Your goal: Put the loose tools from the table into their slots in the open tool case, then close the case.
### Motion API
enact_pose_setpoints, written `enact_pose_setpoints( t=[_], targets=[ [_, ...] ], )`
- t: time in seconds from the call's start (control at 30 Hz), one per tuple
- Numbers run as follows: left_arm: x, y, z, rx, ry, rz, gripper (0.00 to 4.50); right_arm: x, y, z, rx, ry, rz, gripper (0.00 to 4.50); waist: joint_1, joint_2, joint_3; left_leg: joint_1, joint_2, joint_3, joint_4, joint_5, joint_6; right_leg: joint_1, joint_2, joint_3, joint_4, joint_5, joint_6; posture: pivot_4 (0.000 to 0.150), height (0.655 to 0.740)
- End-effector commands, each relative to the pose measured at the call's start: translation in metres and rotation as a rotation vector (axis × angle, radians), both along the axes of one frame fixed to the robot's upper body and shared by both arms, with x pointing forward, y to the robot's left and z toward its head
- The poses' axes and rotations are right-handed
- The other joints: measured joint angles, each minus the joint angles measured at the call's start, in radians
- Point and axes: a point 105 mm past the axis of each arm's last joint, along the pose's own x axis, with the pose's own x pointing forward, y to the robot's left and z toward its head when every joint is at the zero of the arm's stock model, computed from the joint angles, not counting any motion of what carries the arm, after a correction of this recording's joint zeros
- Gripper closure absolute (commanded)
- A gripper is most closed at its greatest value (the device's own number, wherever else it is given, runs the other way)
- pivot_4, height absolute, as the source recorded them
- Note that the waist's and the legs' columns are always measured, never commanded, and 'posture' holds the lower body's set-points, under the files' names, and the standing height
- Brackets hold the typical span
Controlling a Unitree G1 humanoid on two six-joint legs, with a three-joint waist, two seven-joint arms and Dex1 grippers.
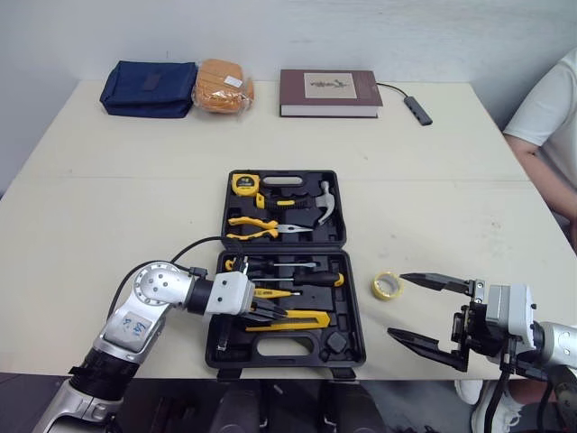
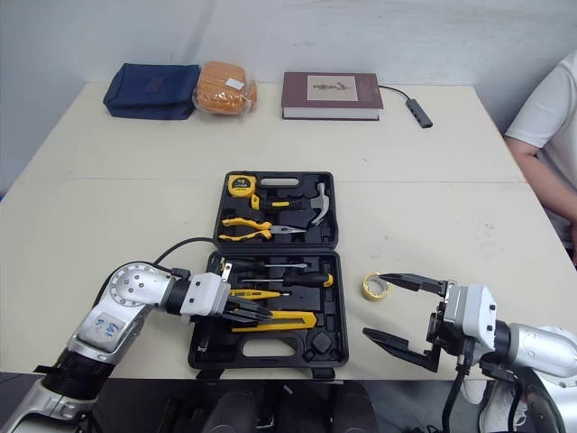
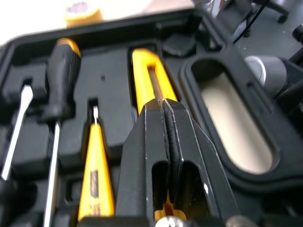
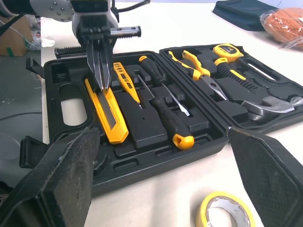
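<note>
The tool case [image 1: 356,316] lay open in the middle of the bench [image 1: 108,216]. Its near edge sat right at the bench's near edge. In the near half lay a yellow knife [image 1: 288,320] in its slot, with two screwdrivers [image 1: 306,280] just past it. The far half held pliers [image 1: 257,227], a hammer [image 1: 320,203] and a tape measure [image 1: 244,183].

The left claw [image 1: 273,313] came in from 9 o'clock. Its fingers were pressed together, holding nothing, with the tips right over the knife's middle. I could not tell if they touched it.

One roll of yellow tape [image 1: 387,286] lay loose on the bench at 3 o'clock, just beside the case wall. The right claw [image 1: 397,305] was near the tape at 4 o'clock from the case, spread wide and empty, close to the near edge.

There was lots of bare bench at 9 o'clock and at 3 o'clock. At 12 o'clock a book [image 1: 329,92] lay by the far edge. A blue bag [image 1: 149,87] and an orange bundle [image 1: 224,87] were at 11 o'clock. A person's sleeve [image 1: 552,113] showed at 2 o'clock.
</note>
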Motion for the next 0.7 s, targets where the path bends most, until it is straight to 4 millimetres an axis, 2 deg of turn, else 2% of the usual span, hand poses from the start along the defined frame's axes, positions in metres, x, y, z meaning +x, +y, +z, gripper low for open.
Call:
enact_pose_setpoints(
  t=[0.03,0.23,0.37,0.53,0.63,0.7],
  targets=[
    [0.007,0.002,-0.013,0.060,0.005,0.047,4.48,-0.001,0.004,0.004,0.010,-0.023,0.012,0.00,0.001,0.001,0.000,0.000,0.000,0.000,0.000,0.000,0.000,0.000,0.000,0.000,0.000,0.000,0.000,0.150,0.7400],
    [-0.002,0.002,-0.022,0.105,0.052,-0.009,4.48,0.001,0.000,0.005,0.006,-0.037,-0.011,0.00,0.002,0.003,-0.002,0.001,-0.001,0.000,0.000,0.000,0.001,0.001,-0.002,-0.001,0.001,0.000,0.000,0.150,0.7400],
    [0.002,0.009,-0.038,0.199,0.108,0.048,4.48,0.002,-0.001,0.005,0.005,-0.040,-0.021,0.00,0.001,0.005,-0.004,0.002,-0.001,0.000,0.000,0.000,0.001,0.001,-0.002,-0.001,0.002,0.000,0.000,0.150,0.7400],
    [0.004,0.008,-0.052,0.253,0.174,0.091,4.48,0.003,-0.001,0.005,0.009,-0.043,-0.031,0.00,0.001,0.008,-0.009,0.002,-0.001,0.000,0.000,0.000,0.001,0.002,-0.002,0.000,0.002,0.000,0.000,0.150,0.7400],
    [0.000,0.006,-0.055,0.264,0.174,0.066,4.48,0.004,-0.002,0.005,0.011,-0.045,-0.035,0.00,0.003,0.010,-0.016,0.003,-0.001,0.000,0.000,-0.001,0.002,0.003,-0.003,0.000,0.002,0.000,0.000,0.150,0.7400],
    [-0.003,0.000,-0.049,0.212,0.165,0.043,4.48,0.004,-0.003,0.005,0.011,-0.044,-0.041,0.00,0.002,0.011,-0.020,0.004,-0.001,0.000,0.000,-0.002,0.001,0.003,-0.003,0.000,0.002,0.000,0.000,0.150,0.7400]
  ],
)
